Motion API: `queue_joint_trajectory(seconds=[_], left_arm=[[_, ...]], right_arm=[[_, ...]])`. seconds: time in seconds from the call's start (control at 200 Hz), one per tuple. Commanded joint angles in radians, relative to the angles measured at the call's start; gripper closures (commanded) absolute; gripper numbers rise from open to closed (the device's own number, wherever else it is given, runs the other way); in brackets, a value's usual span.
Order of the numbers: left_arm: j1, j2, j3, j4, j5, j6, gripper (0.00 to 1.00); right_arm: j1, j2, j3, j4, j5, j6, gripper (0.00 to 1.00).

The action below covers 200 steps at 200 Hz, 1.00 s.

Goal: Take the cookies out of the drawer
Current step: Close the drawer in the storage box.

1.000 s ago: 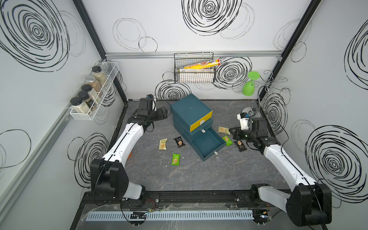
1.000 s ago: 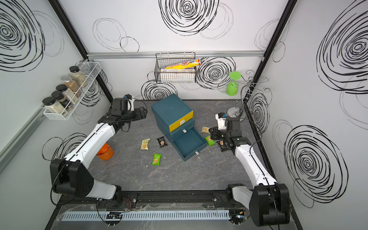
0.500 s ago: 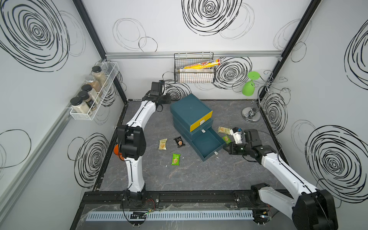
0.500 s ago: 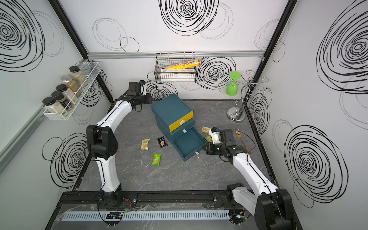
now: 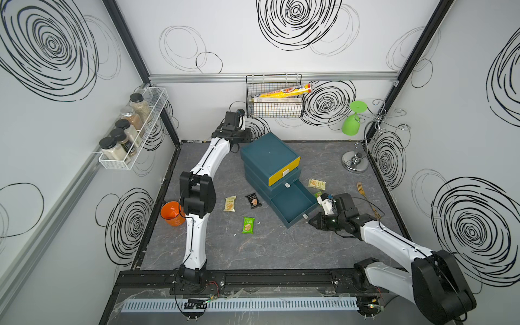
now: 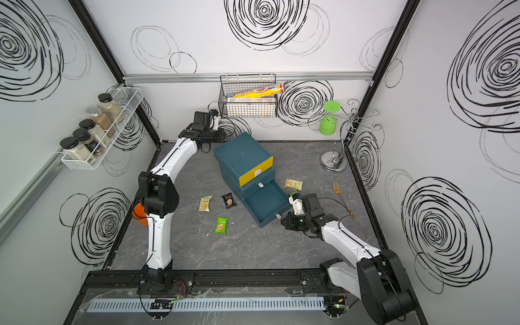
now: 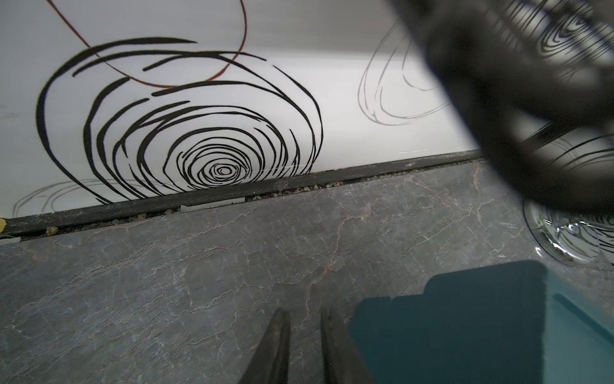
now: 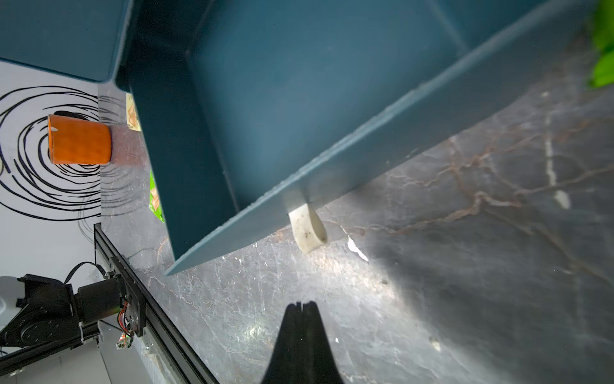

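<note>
On the grey marbled tabletop [image 5: 281, 253] the cookies [image 5: 248, 224] lie outside the empty-looking open drawer [image 5: 292, 201], most beyond it from the right gripper [image 8: 301, 304], pressed shut on nothing near the pull tab [image 8: 307, 232], while the left gripper [image 7: 305, 314], slightly parted, holds nothing, and such light, crinkly packets seem best pinched at an edge.

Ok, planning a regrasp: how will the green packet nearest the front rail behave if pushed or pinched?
The green packet lies thin and flat: probably light, sliding if pushed. Its wrapper likely flexes; a hard pinch may crack the pictured biscuit.
</note>
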Motion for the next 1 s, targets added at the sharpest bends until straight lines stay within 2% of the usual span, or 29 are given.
queue_joint_trajectory(seconds=[0.0, 0.23, 0.381, 0.551, 0.701, 0.876, 0.996], left_arm=[[-0.053, 0.028, 0.023, 0.005, 0.090, 0.045, 0.76], [-0.081, 0.025, -0.017, -0.008, 0.120, 0.067, 0.78], [-0.104, 0.001, -0.063, -0.013, 0.144, 0.064, 0.79], [-0.119, -0.090, -0.222, 0.041, 0.118, 0.036, 0.81], [-0.120, -0.214, -0.424, 0.179, 0.121, -0.011, 0.84], [-0.135, -0.180, -0.363, 0.102, 0.126, 0.012, 0.84], [-0.136, -0.177, -0.373, 0.108, 0.116, 0.014, 0.84]], right_arm=[[0.007, 0.049, 0.019, 0.152, 0.009, 0.043, 1.00], [0.008, 0.194, 0.059, 0.327, -0.012, 0.072, 1.00], [0.014, 0.239, 0.110, 0.367, -0.014, 0.073, 1.00], [0.016, 0.238, 0.132, 0.342, -0.011, 0.050, 1.00], [0.018, 0.219, 0.120, 0.343, -0.011, 0.043, 1.00], [0.021, 0.249, 0.137, 0.368, -0.026, 0.047, 1.00], [0.022, 0.258, 0.145, 0.403, -0.029, 0.065, 1.00]])
